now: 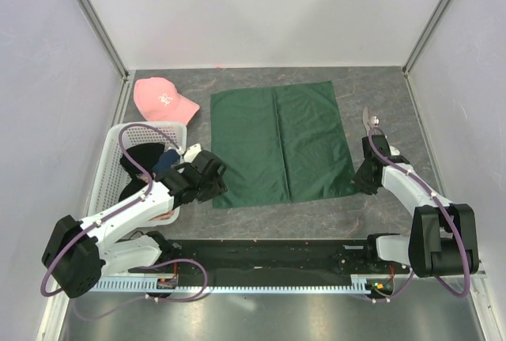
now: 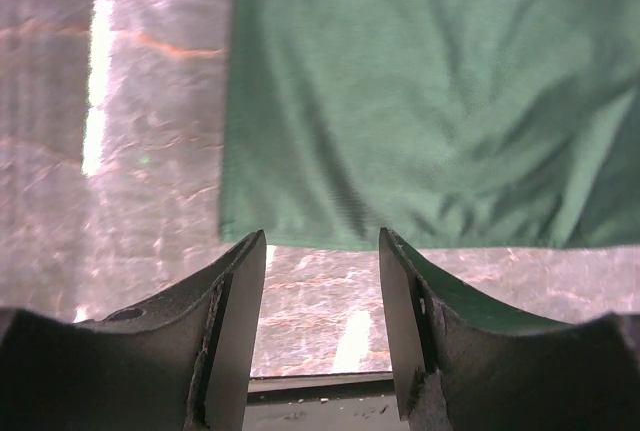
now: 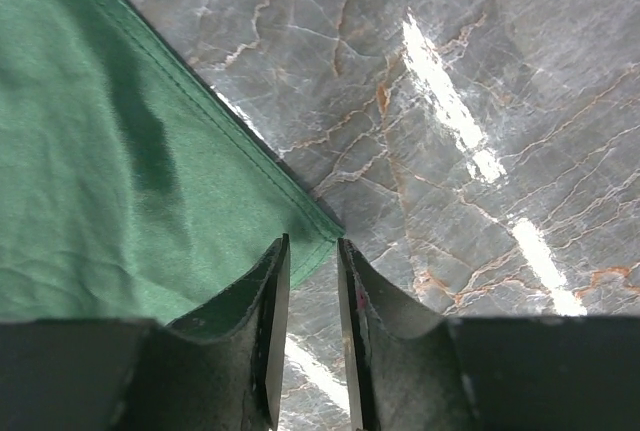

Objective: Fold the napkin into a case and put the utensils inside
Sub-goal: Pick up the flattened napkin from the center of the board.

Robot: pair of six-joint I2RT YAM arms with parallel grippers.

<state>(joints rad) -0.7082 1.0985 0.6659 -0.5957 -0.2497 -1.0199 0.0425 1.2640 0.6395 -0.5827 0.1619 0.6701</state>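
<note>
Napkin [image 1: 281,143] thin, limp, light, so grab by near corners. L gripper [image 2: 322,251] wide, empty. R gripper [image 3: 313,246] narrow at corner, can't tell if pinched.

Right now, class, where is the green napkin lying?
In the top view the napkin lies spread flat mid-table, between the pink cap and white basket on its left and the utensils on its right.

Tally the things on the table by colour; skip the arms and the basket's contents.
Green: 1, napkin
Pink: 1, cap
White: 1, basket
Silver: 2, utensils, partly behind the right arm
Total: 5
</note>
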